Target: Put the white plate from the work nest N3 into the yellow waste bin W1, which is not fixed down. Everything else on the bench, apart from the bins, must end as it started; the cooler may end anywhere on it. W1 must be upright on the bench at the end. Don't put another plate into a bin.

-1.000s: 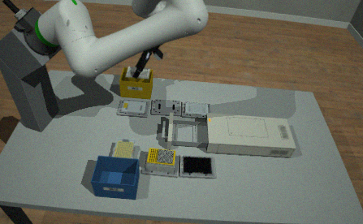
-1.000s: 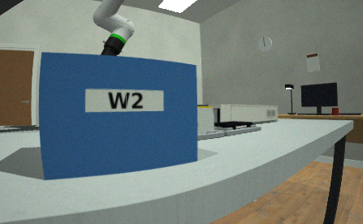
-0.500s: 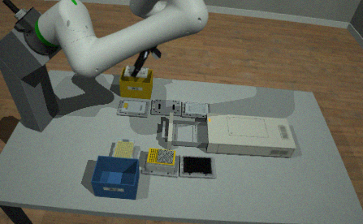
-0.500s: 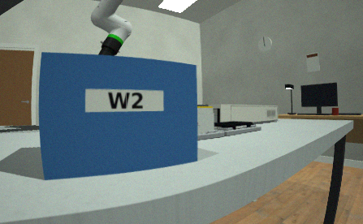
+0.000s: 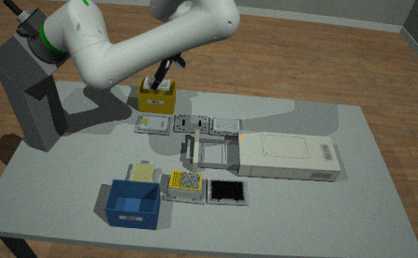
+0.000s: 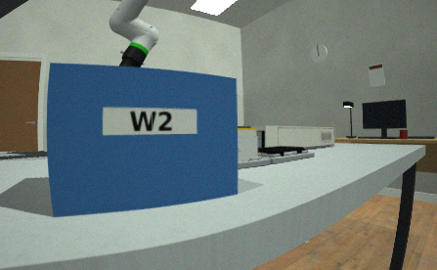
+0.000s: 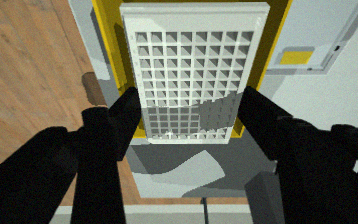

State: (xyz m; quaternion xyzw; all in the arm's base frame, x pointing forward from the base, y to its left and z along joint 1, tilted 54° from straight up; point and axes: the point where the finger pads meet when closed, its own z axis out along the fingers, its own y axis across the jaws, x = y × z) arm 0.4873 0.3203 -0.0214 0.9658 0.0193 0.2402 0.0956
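My gripper [image 7: 189,101] is shut on the white plate [image 7: 192,70], a white grid of small wells, gripping its two long sides near one end. In the wrist view the plate hangs over the open top of the yellow waste bin W1 [image 7: 111,50], whose yellow rim shows on both sides of it. In the top view the gripper [image 5: 159,80] reaches down into the top of the yellow bin [image 5: 156,96] at the bench's back left, and the plate [image 5: 165,84] shows white at the bin's mouth. The bin stands upright.
Three nests [image 5: 153,123] [image 5: 192,124] [image 5: 225,125] lie in a row in front of W1. A cream cooler [image 5: 288,155] with an open frame [image 5: 210,151] sits mid-bench. The blue bin W2 [image 5: 134,203], yellow plates [image 5: 185,180] [image 5: 142,172] and a black plate [image 5: 227,191] sit near the front.
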